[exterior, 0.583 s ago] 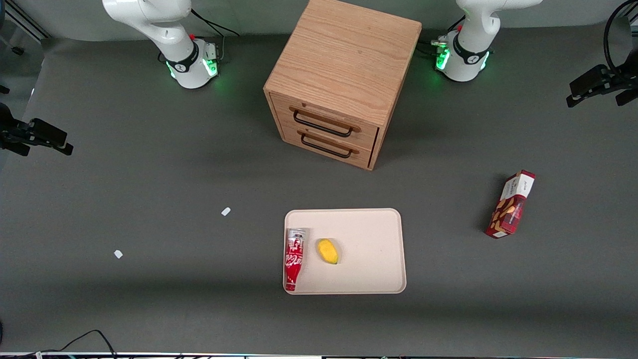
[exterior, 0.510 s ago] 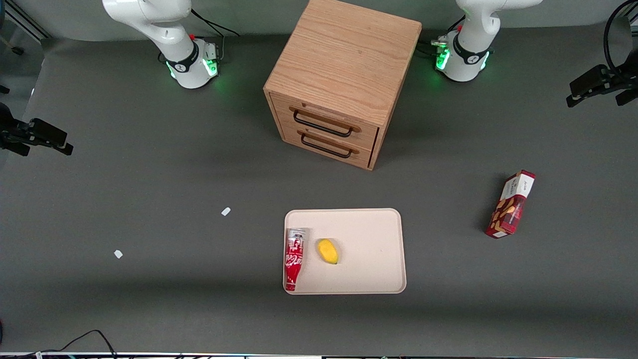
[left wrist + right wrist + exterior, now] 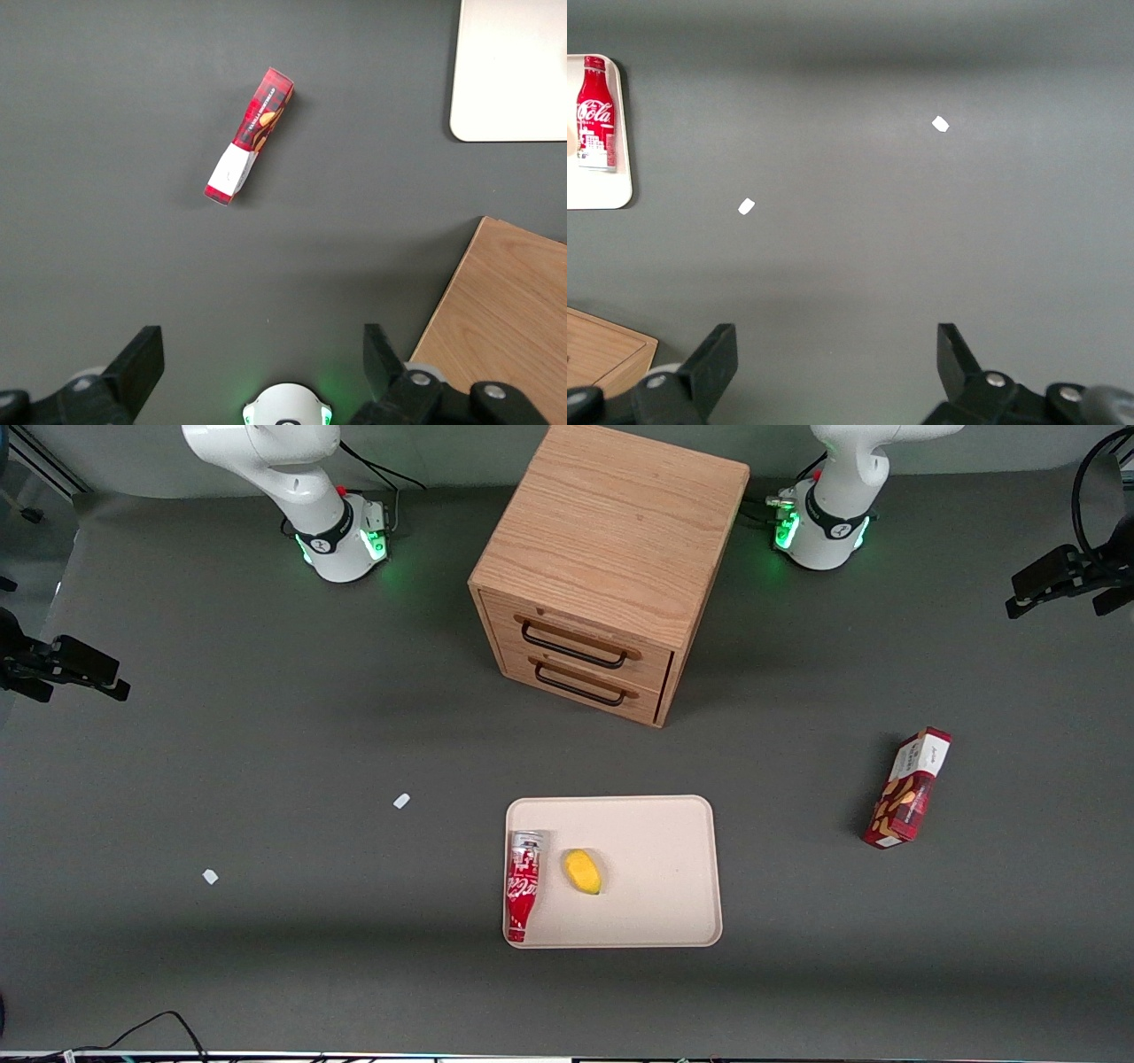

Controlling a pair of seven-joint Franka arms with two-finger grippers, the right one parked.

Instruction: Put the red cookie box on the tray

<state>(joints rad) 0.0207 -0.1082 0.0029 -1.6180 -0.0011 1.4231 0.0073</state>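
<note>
The red cookie box [image 3: 908,788] lies flat on the grey table toward the working arm's end, apart from the tray. It also shows in the left wrist view [image 3: 250,135], white label end nearer the gripper. The cream-beige tray [image 3: 656,868] lies nearer the front camera than the cabinet; one corner of it shows in the left wrist view [image 3: 509,80]. My left arm's gripper [image 3: 261,363] hangs high above the table near its own base, open and empty, well away from the box. It is at the right edge of the front view.
A wooden two-drawer cabinet [image 3: 611,558] stands between the arm bases; its top edge shows in the left wrist view [image 3: 505,319]. A red soda bottle [image 3: 523,886] and a yellow fruit [image 3: 583,871] lie on the tray. Two white scraps [image 3: 401,801] lie toward the parked arm's end.
</note>
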